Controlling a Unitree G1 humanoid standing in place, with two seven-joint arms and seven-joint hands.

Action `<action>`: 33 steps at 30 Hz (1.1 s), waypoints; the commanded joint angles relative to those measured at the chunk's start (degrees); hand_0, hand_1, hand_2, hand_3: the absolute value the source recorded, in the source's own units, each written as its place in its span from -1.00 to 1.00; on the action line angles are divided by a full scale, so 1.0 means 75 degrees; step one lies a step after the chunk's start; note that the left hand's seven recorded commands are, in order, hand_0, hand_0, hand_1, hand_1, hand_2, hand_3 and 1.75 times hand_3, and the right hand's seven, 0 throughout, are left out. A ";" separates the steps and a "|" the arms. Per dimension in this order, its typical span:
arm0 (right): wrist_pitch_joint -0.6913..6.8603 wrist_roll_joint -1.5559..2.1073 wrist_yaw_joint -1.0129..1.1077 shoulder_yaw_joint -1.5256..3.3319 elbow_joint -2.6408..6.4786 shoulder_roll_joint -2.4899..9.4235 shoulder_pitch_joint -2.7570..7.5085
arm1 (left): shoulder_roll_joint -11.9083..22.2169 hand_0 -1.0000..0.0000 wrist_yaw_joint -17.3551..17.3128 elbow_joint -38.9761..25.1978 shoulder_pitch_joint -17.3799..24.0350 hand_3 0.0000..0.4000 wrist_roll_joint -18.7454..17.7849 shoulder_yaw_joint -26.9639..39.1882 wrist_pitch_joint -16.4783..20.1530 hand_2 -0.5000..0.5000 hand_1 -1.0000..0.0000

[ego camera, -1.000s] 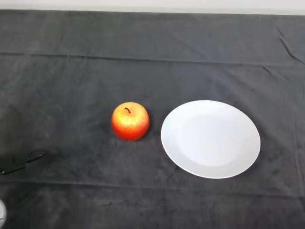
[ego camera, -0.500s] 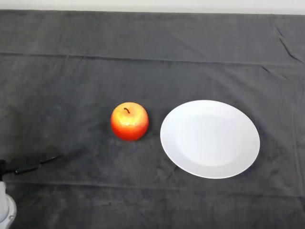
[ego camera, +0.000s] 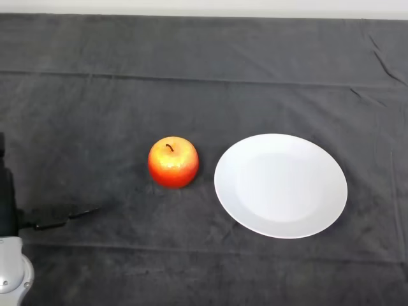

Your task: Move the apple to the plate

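A red and yellow apple [ego camera: 173, 162] with a dark stem stands upright on the dark cloth, left of centre. A white round plate [ego camera: 280, 185] lies just to its right, a small gap apart, with nothing on it. My left hand [ego camera: 6, 197] shows as a black shape at the view's left edge above the silver-grey wrist [ego camera: 11, 274]. It is well to the left of the apple and a little nearer to me, and touches nothing. Most of the hand is cut off by the edge.
The dark cloth [ego camera: 204, 76] covers the whole table, with a few creases at the back and right. A pale strip runs along the far edge at the top of the view.
My left arm has risen into view from the lower left corner, and the black hand now shows higher along the left edge. The apple and plate have not moved.
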 commanded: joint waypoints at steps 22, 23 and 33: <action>-0.0023 0.0069 -0.0015 -0.0019 -0.0188 -0.0139 0.0105 | -0.0436 1.00 -0.0705 0.1768 -0.1556 -1.00 -0.0126 -0.0872 -0.0475 0.00 1.00; -0.0023 0.0070 -0.0015 -0.0019 -0.0186 -0.0140 0.0104 | -0.0462 1.00 -0.0722 0.1821 -0.1606 -1.00 -0.0139 -0.0904 -0.0470 0.00 1.00; -0.0024 0.0073 -0.0008 -0.0023 -0.0171 -0.0147 0.0101 | -0.0749 1.00 -0.0732 0.2274 -0.2076 -1.00 -0.0190 -0.1285 -0.0445 0.00 1.00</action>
